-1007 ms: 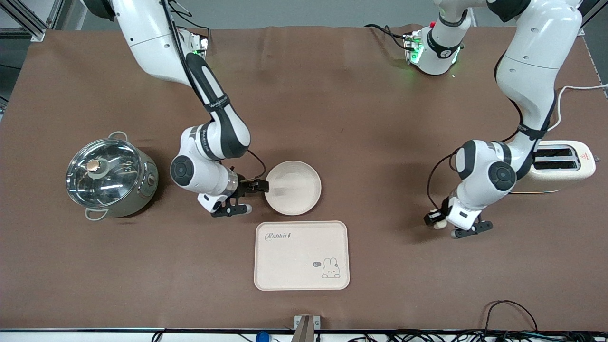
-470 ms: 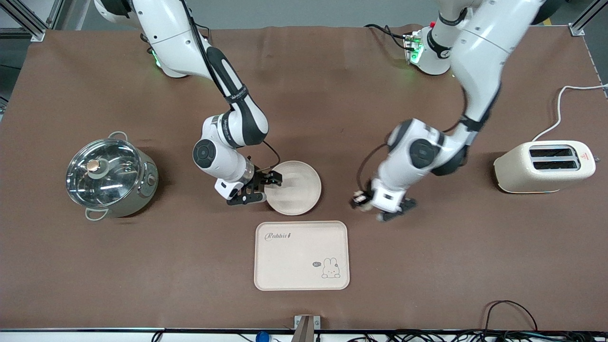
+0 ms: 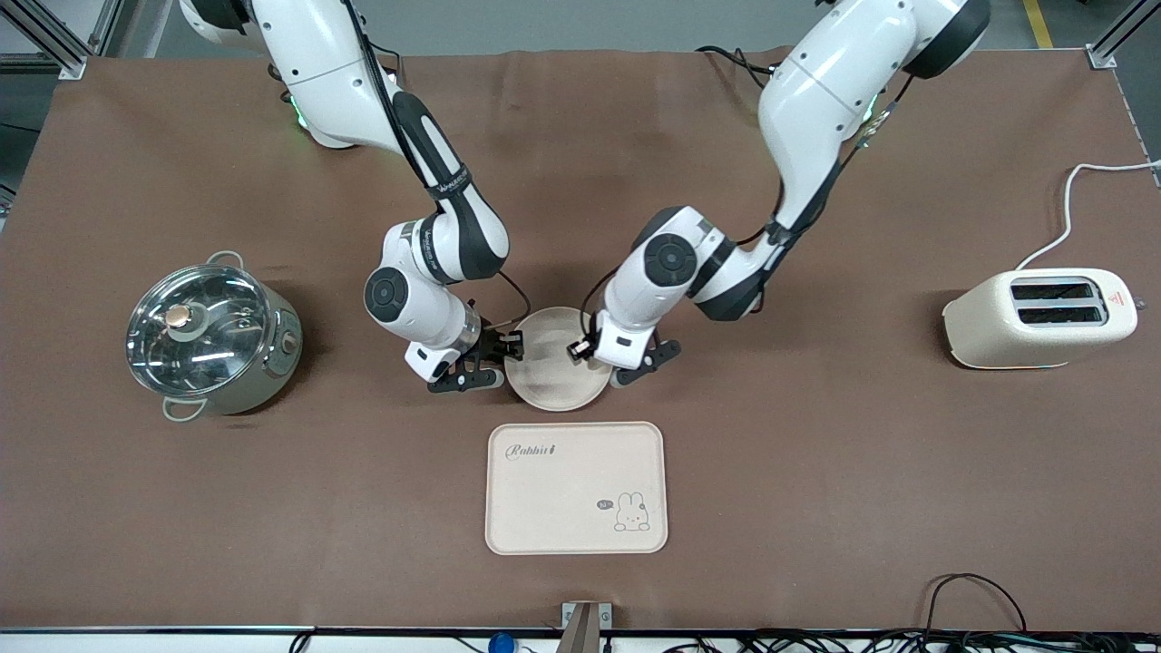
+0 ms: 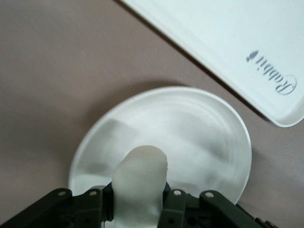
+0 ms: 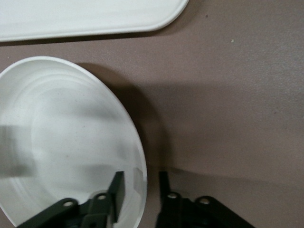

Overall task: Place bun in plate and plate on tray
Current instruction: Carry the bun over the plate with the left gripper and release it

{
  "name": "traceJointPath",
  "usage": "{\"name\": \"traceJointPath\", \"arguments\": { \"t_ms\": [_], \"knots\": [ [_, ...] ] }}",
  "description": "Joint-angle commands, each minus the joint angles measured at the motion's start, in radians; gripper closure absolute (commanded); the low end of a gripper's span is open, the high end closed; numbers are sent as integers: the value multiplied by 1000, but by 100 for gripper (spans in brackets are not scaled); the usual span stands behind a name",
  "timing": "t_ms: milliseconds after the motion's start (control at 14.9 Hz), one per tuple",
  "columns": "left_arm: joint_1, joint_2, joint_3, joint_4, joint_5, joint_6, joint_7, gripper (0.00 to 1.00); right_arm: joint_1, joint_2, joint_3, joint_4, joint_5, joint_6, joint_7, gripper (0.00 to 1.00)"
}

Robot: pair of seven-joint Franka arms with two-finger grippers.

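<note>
Now swung across from the toaster (image 3: 1039, 317) end: bun (image 4: 141, 175) pinched in the left gripper (image 3: 585, 349), over the plate (image 3: 553, 385) at its 3 o'clock edge. Straddling the 9 o'clock rim, narrowly parted, the right gripper (image 3: 508, 345). Seemingly next: release, then plate onto tray (image 3: 576, 508) at 6 o'clock.

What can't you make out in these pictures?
- Front view: the bun is nearly hidden by the left hand holding it over the plate.
- Left wrist view: whether bun touches plate; the bun hides its underside.
- Right wrist view: the right hand, open astride the plate's rim, is cut off by the edge.
- Front view: the pot contents, lost in lid glare.
</note>
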Motion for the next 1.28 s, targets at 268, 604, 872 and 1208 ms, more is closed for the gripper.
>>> {"name": "traceJointPath", "arguments": {
  "t_ms": [268,604,872,1208],
  "knots": [
    [-78,85,63,70,-4,95,-136,0,-3,-14,1,-20,21,12,-15,100],
    [-63,10,61,70,-7,20,-167,0,-14,-50,-3,-20,21,-13,-47,100],
    [20,-184,61,68,0,-231,-163,0,-61,-133,-5,-17,23,-111,-35,100],
    [207,-428,63,70,14,-561,93,0,-81,-82,-5,110,24,-107,16,100]
  ]
}}
